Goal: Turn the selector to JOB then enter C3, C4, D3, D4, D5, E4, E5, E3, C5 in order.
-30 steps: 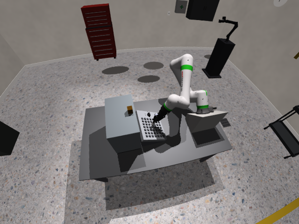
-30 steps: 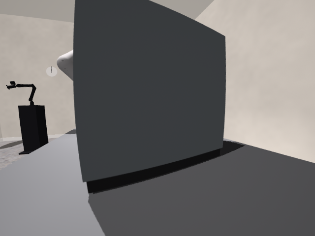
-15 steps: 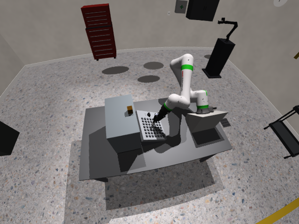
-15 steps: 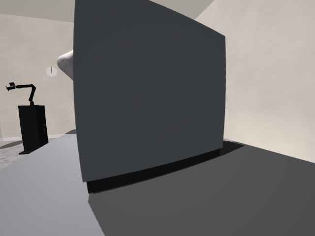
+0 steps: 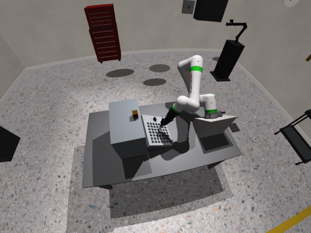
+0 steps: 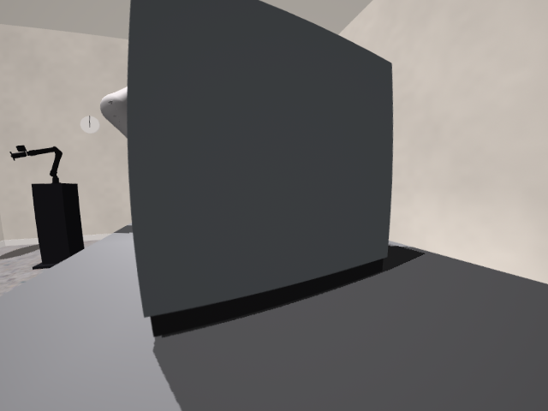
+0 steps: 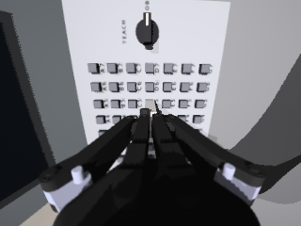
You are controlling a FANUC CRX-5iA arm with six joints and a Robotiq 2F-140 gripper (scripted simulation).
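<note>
One white arm (image 5: 195, 85) (image 6: 116, 106), banded in green, bends over a grey table (image 5: 200, 160) (image 6: 309, 336), reaching down to a sloped, pale keypad panel (image 5: 158, 144) (image 7: 188, 28). We find the panel on the table, just beside a large blue-grey box (image 5: 125, 123) (image 6: 261, 154), on the side toward the arm's base. A small orange-brown block (image 5: 135, 114) sits on top of that box. Rows of small dark square keys cover the panel, and above them we see a round black selector (image 5: 154, 118) (image 7: 147, 32). Its white mark points to the label we read as "OB", its first letter cut off, rather than to TEACH. The black gripper (image 5: 160, 126) (image 7: 150, 106) is clenched, its fingertips together with nothing between them. They stand over the middle column of keys, just below a paler key; we cannot tell whether they touch any key. In the exterior view, the box hides the panel and gripper from us.

Black background arm (image 5: 241, 32) (image 6: 56, 163), outer end slightly lower than before
</note>
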